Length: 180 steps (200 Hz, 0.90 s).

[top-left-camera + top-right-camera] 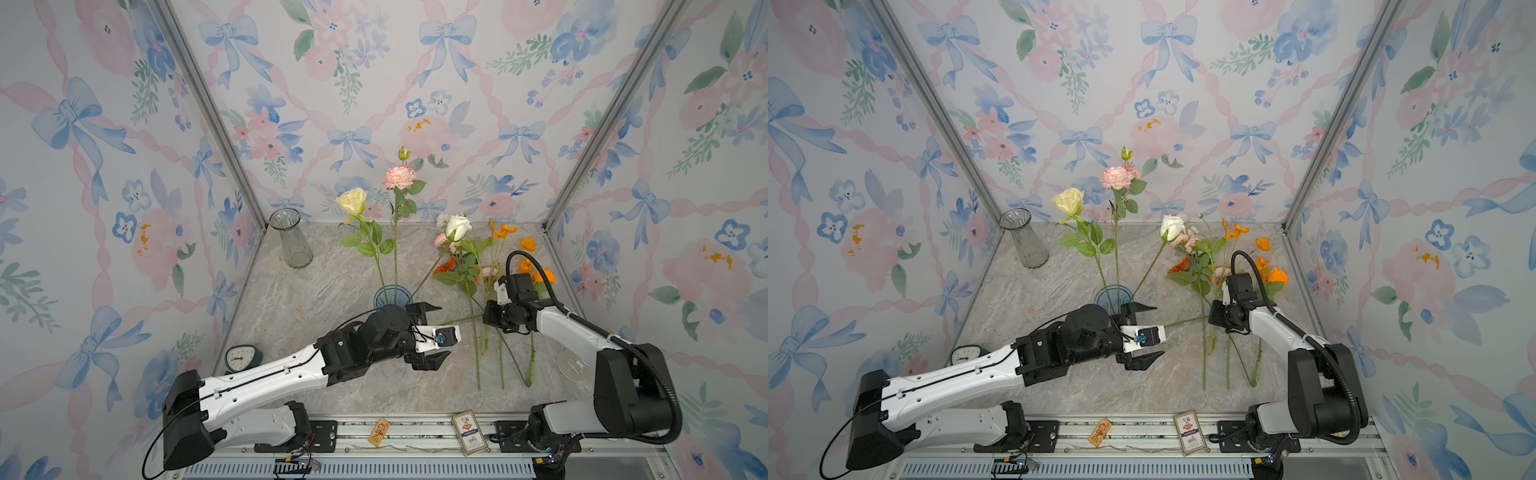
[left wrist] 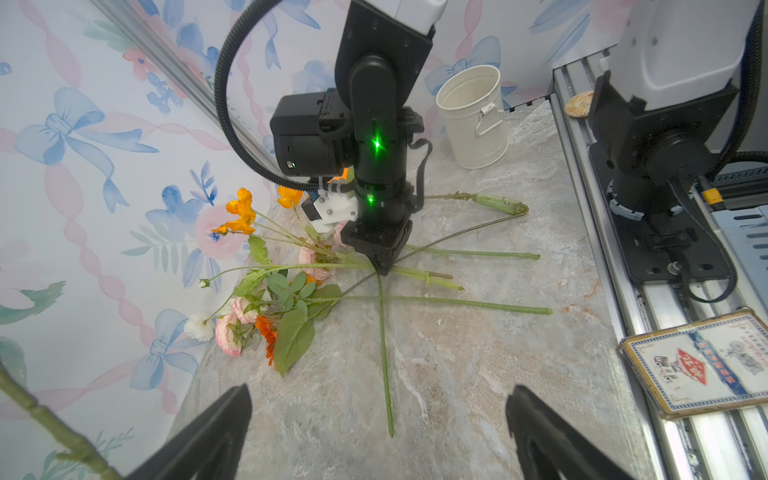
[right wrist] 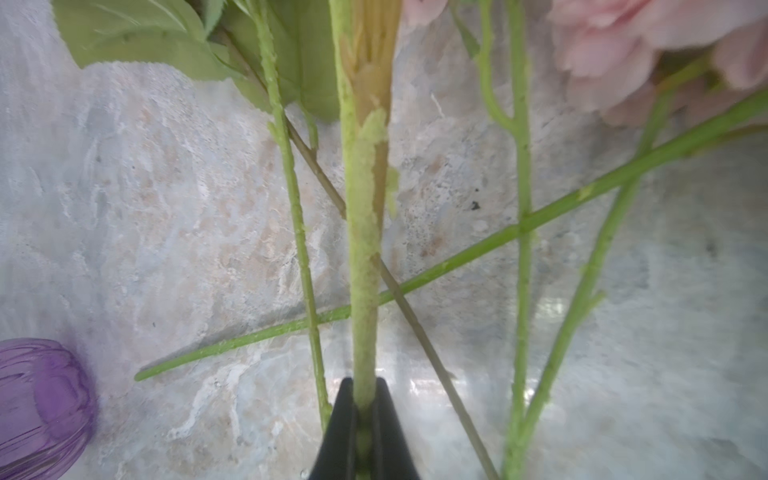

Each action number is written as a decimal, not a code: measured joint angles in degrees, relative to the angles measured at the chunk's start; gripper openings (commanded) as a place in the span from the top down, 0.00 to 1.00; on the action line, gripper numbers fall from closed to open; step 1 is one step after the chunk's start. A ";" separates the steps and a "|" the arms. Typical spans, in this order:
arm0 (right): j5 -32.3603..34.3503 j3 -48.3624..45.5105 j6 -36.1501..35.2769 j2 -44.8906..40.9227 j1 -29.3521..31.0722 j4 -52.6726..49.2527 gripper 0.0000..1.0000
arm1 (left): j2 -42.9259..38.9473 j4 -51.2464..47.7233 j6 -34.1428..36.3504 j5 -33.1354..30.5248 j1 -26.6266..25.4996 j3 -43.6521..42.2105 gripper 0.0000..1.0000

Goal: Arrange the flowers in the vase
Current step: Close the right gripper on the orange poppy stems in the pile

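Right fingers pinch a thick flower stem between them; left fingers stand spread wide.

Two vases: clear vase, blue vase. Three flowers standing in blue vase: cream rose, pink rose, white rose. Loose flowers heaped on table: too tangled for sure count. One clock. One white can. One orange ticket, one card box on front rail.
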 measured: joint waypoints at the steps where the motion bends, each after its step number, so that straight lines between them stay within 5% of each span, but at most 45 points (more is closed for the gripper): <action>1: 0.17 0.13 -0.04 -0.24 0.00 -0.20 1.00 | 0.00 0.00 0.00 0.00 0.00 0.00 0.02; 100: 1.70 2.86 -4.09 -10.12 -1.79 -8.31 1.00 | -0.02 -1.22 0.00 -0.61 0.00 0.00 0.02; 180: -5.55 0.35 -9.20 -22.14 -2.12 -7.37 0.98 | -0.02 -1.25 0.00 -0.83 0.00 0.00 0.02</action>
